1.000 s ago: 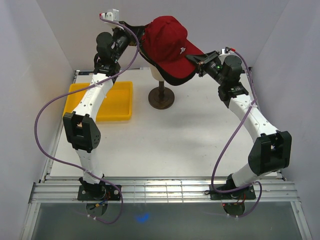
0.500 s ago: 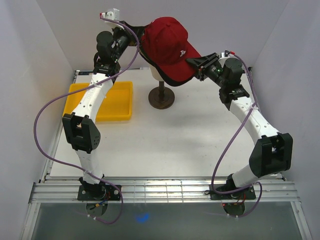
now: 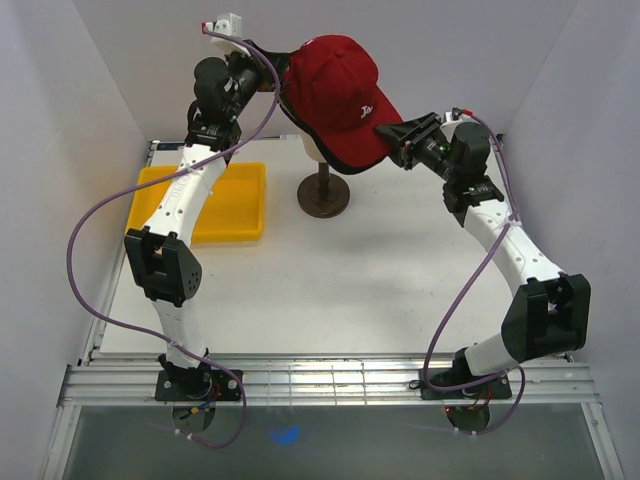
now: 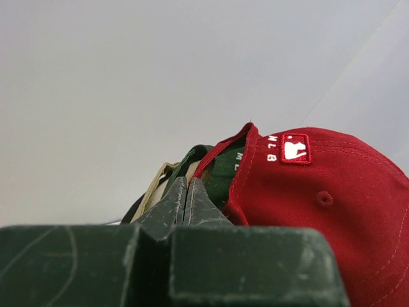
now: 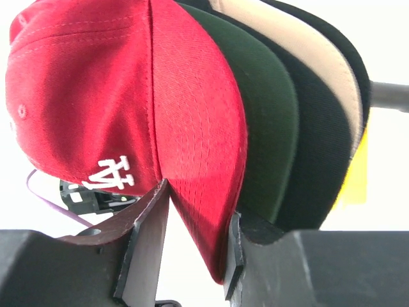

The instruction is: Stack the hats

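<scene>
A red cap (image 3: 335, 85) with a white logo tops a stack of hats on the mannequin head. In the right wrist view the red cap (image 5: 96, 96) lies over a dark green cap (image 5: 268, 128), a black cap (image 5: 319, 147) and a tan cap (image 5: 319, 57). My right gripper (image 3: 387, 133) (image 5: 198, 204) is open, with the red brim between its jaws, touching the right finger. My left gripper (image 3: 268, 82) (image 4: 186, 182) is shut at the rear of the stack, pinching the back edge of the red cap (image 4: 319, 211), beside the green (image 4: 223, 173) and tan (image 4: 156, 185) edges.
The beige mannequin head (image 3: 316, 150) stands on a dark post and round base (image 3: 323, 198) at the back middle of the white table. A yellow tray (image 3: 235, 215) lies to its left, under the left arm. White walls close in the back and both sides.
The red cap has shifted slightly down and forward on the stack. My right gripper has opened its jaws around the brim, and the right arm has swung a little to the right.
</scene>
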Controlling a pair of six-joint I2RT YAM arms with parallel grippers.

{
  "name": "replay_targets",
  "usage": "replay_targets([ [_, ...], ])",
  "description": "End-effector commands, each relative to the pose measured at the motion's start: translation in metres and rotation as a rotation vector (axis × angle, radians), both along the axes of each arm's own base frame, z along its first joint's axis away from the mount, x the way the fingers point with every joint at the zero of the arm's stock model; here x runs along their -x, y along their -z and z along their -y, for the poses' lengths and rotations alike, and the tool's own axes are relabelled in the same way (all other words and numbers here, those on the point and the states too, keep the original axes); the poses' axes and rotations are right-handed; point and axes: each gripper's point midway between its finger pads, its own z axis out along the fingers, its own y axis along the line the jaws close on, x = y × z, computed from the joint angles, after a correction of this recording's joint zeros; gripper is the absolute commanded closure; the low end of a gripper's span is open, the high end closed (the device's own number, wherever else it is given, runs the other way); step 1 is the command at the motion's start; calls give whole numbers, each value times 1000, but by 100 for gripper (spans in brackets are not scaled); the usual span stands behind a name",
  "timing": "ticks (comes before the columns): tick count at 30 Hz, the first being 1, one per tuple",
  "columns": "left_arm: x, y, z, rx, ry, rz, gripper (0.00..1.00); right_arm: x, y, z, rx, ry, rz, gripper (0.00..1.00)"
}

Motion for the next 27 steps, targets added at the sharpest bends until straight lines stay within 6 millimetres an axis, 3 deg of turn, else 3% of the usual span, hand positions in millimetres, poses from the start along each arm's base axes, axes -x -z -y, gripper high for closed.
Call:
replay_targets([
  [1, -20, 59, -20, -84, -95, -182, 100, -1, 69, 22, 120, 40, -188, 60],
  [19, -21, 55, -26, -80, -116, -181, 99, -7, 59, 30, 141, 49, -150, 53],
  [27, -12, 27, -39, -54, -125, -123, 78, -7, 35, 34, 157, 61, -90, 51],
])
